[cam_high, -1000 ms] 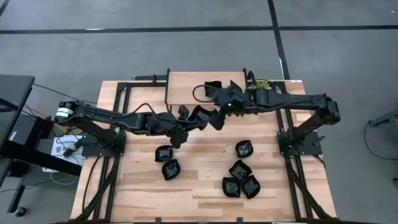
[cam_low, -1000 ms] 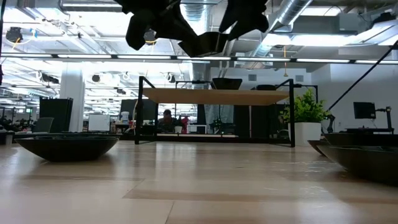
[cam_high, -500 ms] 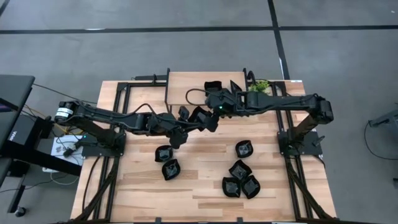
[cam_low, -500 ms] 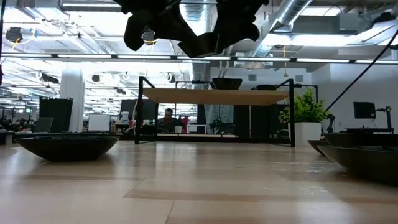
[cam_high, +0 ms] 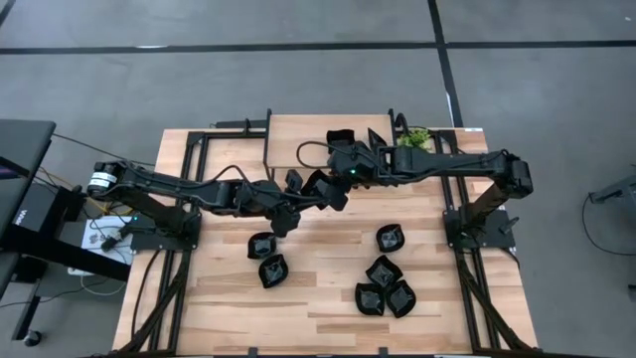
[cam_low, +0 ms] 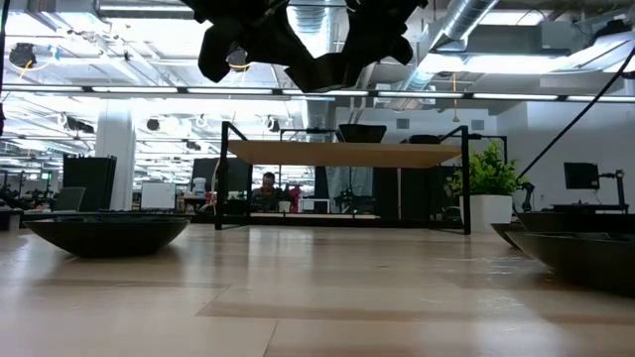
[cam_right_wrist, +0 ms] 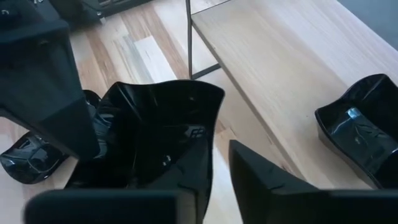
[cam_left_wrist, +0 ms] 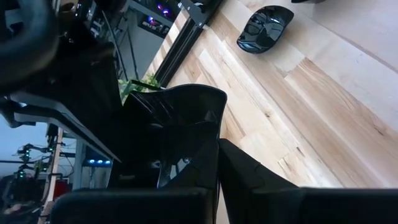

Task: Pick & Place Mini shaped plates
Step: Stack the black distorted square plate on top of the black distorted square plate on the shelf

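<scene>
A glossy black mini plate point(cam_high: 318, 185) hangs high over the middle of the table between my two grippers. My left gripper point(cam_high: 301, 189) reaches in from the table's left and is shut on it. My right gripper point(cam_high: 335, 189) comes from the right. In the right wrist view the plate's wall point(cam_right_wrist: 208, 149) stands between its fingers. A strip of table shows between that wall and one finger point(cam_right_wrist: 267, 186), and the other finger shows in front of the plate. The low view shows the plate point(cam_low: 322, 69) far above the tabletop. My left gripper pinches the plate's upright wall point(cam_left_wrist: 210, 155) at one edge, between its two fingers. The fingers come from the table's left, slanting down. The plate is lifted clear and tilted.
A raised wooden shelf point(cam_high: 298, 139) at the far edge carries two black plates point(cam_high: 340, 139) beside a small potted plant point(cam_high: 415, 134). Two plates point(cam_high: 266, 257) lie near left of centre on the table, and several more point(cam_high: 386, 280) lie near right.
My right gripper has moved toward the table's left, up to the plate that my left gripper holds, then stopped there. The plate and my left gripper have stayed where they were.
</scene>
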`<action>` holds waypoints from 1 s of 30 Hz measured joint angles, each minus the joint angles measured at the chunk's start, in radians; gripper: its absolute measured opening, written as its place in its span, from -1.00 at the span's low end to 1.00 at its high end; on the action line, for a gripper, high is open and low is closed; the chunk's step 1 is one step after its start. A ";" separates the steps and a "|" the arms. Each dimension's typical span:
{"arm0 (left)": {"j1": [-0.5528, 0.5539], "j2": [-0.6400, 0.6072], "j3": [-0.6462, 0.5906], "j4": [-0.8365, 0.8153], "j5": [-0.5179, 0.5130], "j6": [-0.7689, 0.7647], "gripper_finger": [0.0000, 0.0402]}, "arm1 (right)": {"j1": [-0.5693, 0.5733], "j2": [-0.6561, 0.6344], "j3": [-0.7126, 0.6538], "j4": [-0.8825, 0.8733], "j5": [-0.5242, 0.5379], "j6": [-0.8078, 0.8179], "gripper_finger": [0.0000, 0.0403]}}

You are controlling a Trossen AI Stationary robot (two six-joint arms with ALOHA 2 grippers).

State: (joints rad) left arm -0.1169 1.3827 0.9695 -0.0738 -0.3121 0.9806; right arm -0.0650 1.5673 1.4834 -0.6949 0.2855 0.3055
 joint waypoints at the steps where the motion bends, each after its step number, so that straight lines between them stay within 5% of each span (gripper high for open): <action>1: 0.000 0.000 0.000 0.001 -0.002 0.007 -0.94 | 0.000 0.000 0.000 0.000 0.000 0.000 -0.77; 7: 0.000 0.000 0.000 0.007 -0.002 0.010 -0.94 | 0.000 0.000 0.000 0.001 -0.024 0.002 -0.98; 16: 0.000 0.000 0.000 0.015 -0.002 0.010 -0.89 | 0.000 0.000 0.000 0.000 -0.024 0.009 -0.99; 30: 0.000 -0.005 0.000 0.019 -0.075 -0.020 -0.49 | -0.017 -0.021 0.000 -0.017 -0.026 0.009 -1.00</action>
State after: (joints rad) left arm -0.1169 1.3776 0.9695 -0.0552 -0.3868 0.9607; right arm -0.0821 1.5460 1.4837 -0.7119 0.2590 0.3149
